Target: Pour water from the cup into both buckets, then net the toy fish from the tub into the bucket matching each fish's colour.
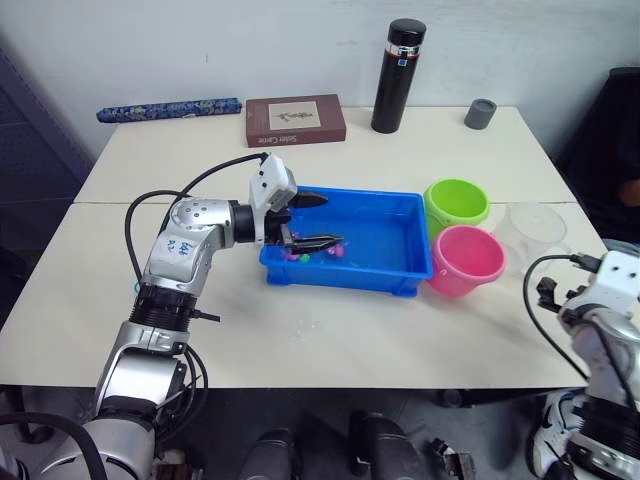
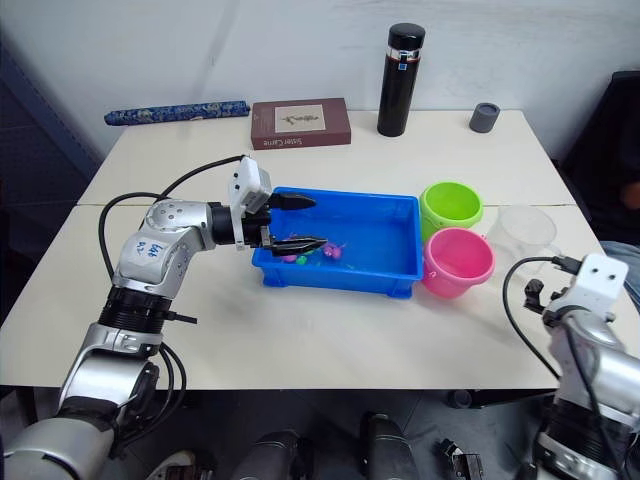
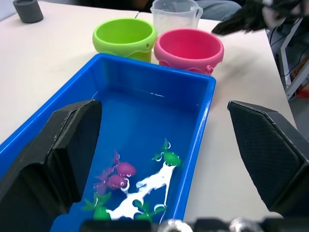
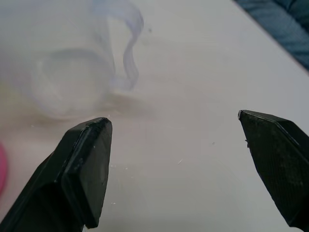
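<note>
Left end effector (image 1: pixel 312 221) spread wide over tub (image 1: pixel 385 235), toy fish (image 3: pixel 120 175) below.

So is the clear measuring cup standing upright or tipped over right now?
Upright. The clear cup stands on the table by the pink bucket, mouth up, handle at its side. The open right pincer is near but not touching it.

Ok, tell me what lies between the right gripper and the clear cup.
Bare tabletop alone: in the right wrist view the right gripper is open, and the cup stands just ahead with nothing in between.
</note>
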Available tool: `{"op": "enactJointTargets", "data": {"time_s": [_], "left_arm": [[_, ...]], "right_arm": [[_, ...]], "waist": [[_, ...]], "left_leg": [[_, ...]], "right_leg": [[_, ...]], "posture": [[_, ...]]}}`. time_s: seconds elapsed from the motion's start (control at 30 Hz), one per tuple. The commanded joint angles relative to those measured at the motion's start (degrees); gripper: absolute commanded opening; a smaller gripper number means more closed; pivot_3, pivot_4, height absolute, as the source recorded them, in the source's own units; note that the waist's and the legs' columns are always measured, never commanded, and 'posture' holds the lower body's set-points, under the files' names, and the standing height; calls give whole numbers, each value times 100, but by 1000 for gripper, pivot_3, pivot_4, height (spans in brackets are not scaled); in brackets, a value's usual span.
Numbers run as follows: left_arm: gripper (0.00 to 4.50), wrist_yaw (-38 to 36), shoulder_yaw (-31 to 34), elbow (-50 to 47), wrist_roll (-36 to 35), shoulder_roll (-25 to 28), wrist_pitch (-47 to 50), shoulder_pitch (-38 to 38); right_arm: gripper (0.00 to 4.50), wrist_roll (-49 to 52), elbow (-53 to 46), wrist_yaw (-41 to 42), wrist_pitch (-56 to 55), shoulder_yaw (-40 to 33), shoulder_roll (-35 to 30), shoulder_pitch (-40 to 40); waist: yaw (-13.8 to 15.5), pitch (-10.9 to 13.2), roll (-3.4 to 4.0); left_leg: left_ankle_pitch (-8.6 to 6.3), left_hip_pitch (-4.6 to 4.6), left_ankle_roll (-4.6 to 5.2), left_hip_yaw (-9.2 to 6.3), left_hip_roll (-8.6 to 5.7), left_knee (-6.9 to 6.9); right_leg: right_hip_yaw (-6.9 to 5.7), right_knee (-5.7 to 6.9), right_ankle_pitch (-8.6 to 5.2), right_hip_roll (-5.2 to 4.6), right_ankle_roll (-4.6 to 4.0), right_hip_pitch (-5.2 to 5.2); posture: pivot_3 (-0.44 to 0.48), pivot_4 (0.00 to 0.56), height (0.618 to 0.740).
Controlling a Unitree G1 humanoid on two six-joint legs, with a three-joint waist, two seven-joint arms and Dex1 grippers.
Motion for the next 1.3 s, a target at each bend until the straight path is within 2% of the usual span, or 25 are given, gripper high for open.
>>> {"op": "enactJointTargets", "data": {"time_s": [0.03,0.1,0.17,0.3,0.4,0.5,0.6,0.7,0.9,1.3], "left_arm": [[4500,323,370,-169,-78,146,46,166],[4500,517,536,-234,-83,235,125,320],[4500,735,729,-314,-88,337,204,496],[4500,1174,1141,-491,-78,582,384,861],[4500,1503,1415,-589,-46,763,497,1088],[4500,1716,1521,-613,19,899,507,1218],[4500,2021,1657,-401,185,1157,624,1417],[4500,2129,1762,-237,170,1299,689,1503],[4500,2255,1842,477,227,1443,616,1512],[4500,2346,1443,3795,850,1385,-723,198]], "right_arm": [[4426,768,-608,1573,3,-193,-892,264],[4426,1217,-814,2403,-122,-222,-1237,400],[4426,1303,-971,3258,-761,-98,-1531,613],[4426,1843,-1153,4378,-1243,432,-1592,492],[4426,2014,-1241,4776,-1434,1028,-1481,280],[4426,1851,-1170,5022,-1726,1536,-1458,181],[4426,1484,-1090,5418,-2295,2384,-1311,44],[4426,1276,-947,5521,-2628,2784,-1142,-119],[4426,1086,-781,5596,-2925,3104,-952,-248],[4426,1295,-1448,5281,-2595,2763,-1113,110]], "waist": [[-3,0,-1],[-17,1,-3],[-8,5,-11],[-3,9,-21],[1,12,-27],[44,12,-27],[89,11,-29],[99,12,-31],[133,10,-34],[141,10,-41]], "left_leg": [[-1,1,1,0,0,-1],[-1,1,2,0,3,-2],[-1,7,1,3,10,-9],[-1,6,1,1,9,-7],[-2,7,1,0,8,-1],[-4,5,-3,-8,8,-1],[-5,4,-5,-11,4,0],[-6,4,-5,-11,4,0],[-6,2,-6,-12,3,3],[-9,-2,-8,-12,2,3]], "right_leg": [[-1,-2,0,2,0,1],[-1,-3,0,6,0,1],[-1,-5,0,14,0,3],[-2,-7,0,11,1,4],[-2,-8,1,4,2,6],[-8,-10,1,2,2,6],[-12,-17,1,-4,2,6],[-13,-18,1,-4,2,6],[-17,-19,1,-6,2,6],[-28,-20,1,-5,2,5]], "posture": [[0,150,740],[0,150,740],[0,150,740],[0,150,740],[0,150,740],[0,150,740],[0,150,740],[0,150,740],[0,150,740],[0,150,740]]}}
